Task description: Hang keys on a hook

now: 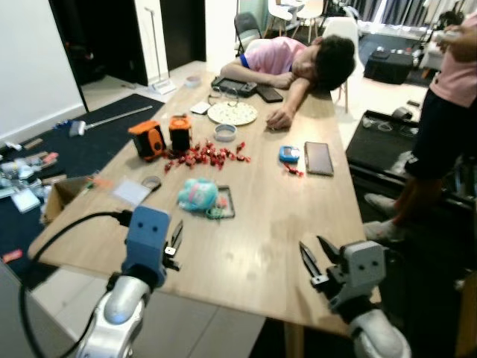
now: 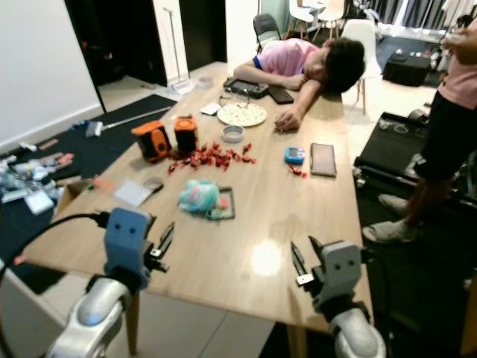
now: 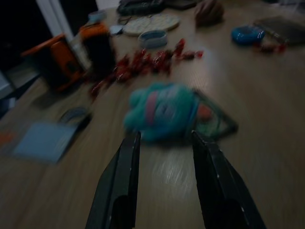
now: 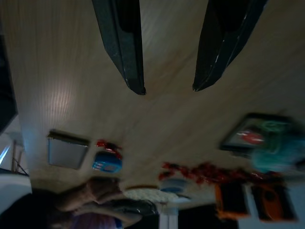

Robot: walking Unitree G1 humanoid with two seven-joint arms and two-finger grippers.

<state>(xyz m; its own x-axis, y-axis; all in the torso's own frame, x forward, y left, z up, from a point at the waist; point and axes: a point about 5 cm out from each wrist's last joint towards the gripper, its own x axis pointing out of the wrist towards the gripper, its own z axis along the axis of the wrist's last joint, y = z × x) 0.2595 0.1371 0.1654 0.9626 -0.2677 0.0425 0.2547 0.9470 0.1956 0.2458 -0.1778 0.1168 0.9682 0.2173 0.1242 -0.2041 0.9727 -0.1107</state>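
A teal plush keychain [image 1: 197, 194] lies on the wooden table [image 1: 261, 246], partly on a small dark square frame [image 1: 226, 203], with a green ring beside it. In the left wrist view the plush [image 3: 162, 109] sits just beyond the open fingers of my left gripper [image 3: 164, 136]. That left gripper [image 1: 175, 242] hovers over the table's near left edge, a short way in front of the plush, and holds nothing. My right gripper [image 1: 313, 261] hangs open and holding nothing over the near right part of the table, its fingers [image 4: 126, 52] pointing across the bare wood.
Two orange devices [image 1: 149, 140], scattered red sweets [image 1: 209, 155], a plate [image 1: 232, 113], a blue gadget [image 1: 289, 154] and a phone [image 1: 318, 158] lie farther back. A person [image 1: 298, 60] slumps on the far end. Another person [image 1: 443, 112] stands at right. Clutter covers the floor at left [image 1: 30, 179].
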